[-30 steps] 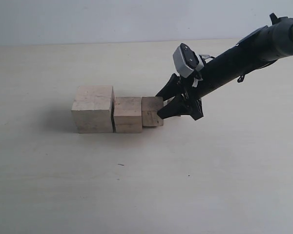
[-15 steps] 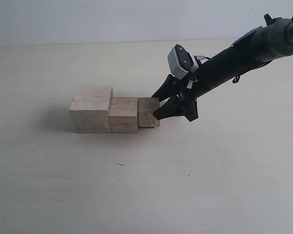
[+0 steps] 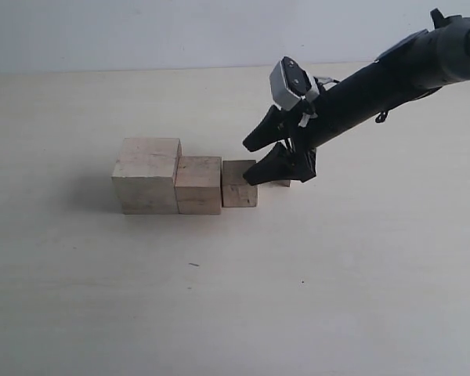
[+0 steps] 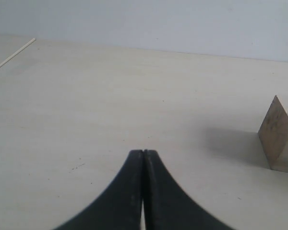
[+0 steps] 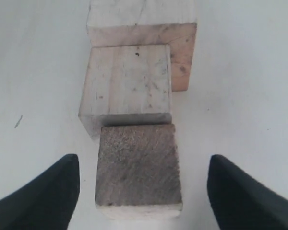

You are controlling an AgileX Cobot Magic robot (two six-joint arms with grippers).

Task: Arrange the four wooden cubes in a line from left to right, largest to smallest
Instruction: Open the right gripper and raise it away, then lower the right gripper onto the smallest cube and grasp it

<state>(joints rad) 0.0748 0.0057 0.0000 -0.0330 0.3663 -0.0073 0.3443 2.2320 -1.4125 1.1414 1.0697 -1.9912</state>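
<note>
The third cube (image 3: 240,185) sits at the right end of a row on the tabletop (image 3: 219,313), and it lies squarely in the gap between the right jaws. In the right wrist view the third cube (image 5: 138,167) has one dark finger (image 5: 43,196) on either side, each standing clear of the wood with bare tabletop between. So the right jaws are spread wide and grasp nothing. From where I stand they hover over the cube's right side, their tips near its top edge.

To its left stands the second cube (image 3: 198,185), pressed against it, and beyond that the largest cube (image 3: 147,186), touching the second. The row runs parallel to the far edge, a little left of the tabletop's middle, stepping down in size toward the right edge.

Under the lower finger a small pale piece peeps out, apparently the smallest cube (image 3: 282,183), mostly hidden, just right of the third.

The right arm (image 3: 376,74) slants down from the far right corner.

The left jaws are pressed together with nothing between them, well above bare tabletop. One cube's corner (image 4: 278,134) shows in that view, well apart from them; which cube I cannot tell.
</note>
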